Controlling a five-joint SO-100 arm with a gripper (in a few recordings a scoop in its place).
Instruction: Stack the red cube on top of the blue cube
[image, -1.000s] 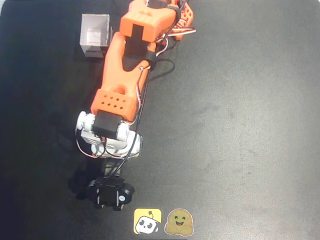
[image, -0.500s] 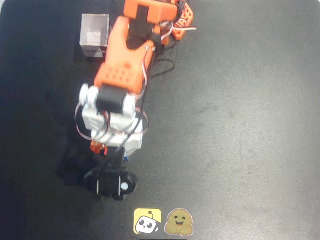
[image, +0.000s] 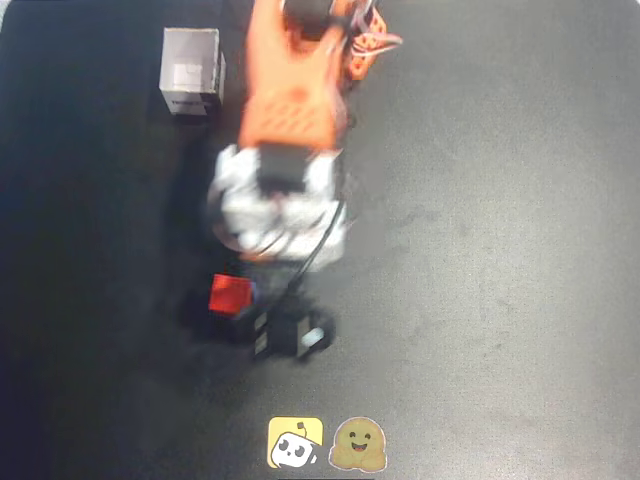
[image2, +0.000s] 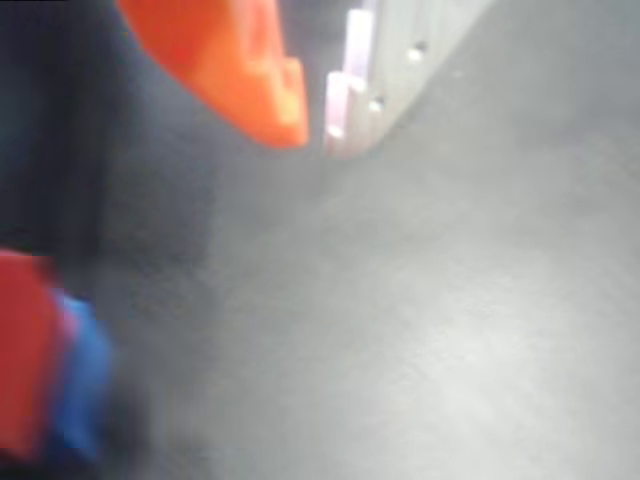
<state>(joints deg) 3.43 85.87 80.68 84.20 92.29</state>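
Since the earlier overhead frames the arm (image: 290, 110) has swung to the picture's right and drawn back toward the top edge, uncovering the red cube (image: 231, 294), which was hidden under the white wrist section before. The arm is motion-blurred in the current overhead view.

The red cube lies on top of the blue cube, left of centre and below the white wrist section (image: 280, 205). A thin blue edge shows at its right side; this is the blue cube (image: 253, 292), almost wholly covered by the red one. In the wrist view the red cube (image2: 25, 360) sits at the lower left edge with the blue cube (image2: 85, 375) touching it and showing just beside it on the right. The picture is too blurred to tell how squarely the two line up.

The gripper (image: 285, 335) is the dark blurred part just right of and below the cubes in the overhead view. It is apart from the red cube and holds nothing. Its jaws are closed. In the wrist view an orange finger (image2: 240, 70) shows at the top, well clear of the cubes.

A grey-white box (image: 190, 70) stands near the upper left corner of the desk. Two stickers, a yellow one (image: 294, 443) and a tan one (image: 358, 445), lie at the bottom edge.
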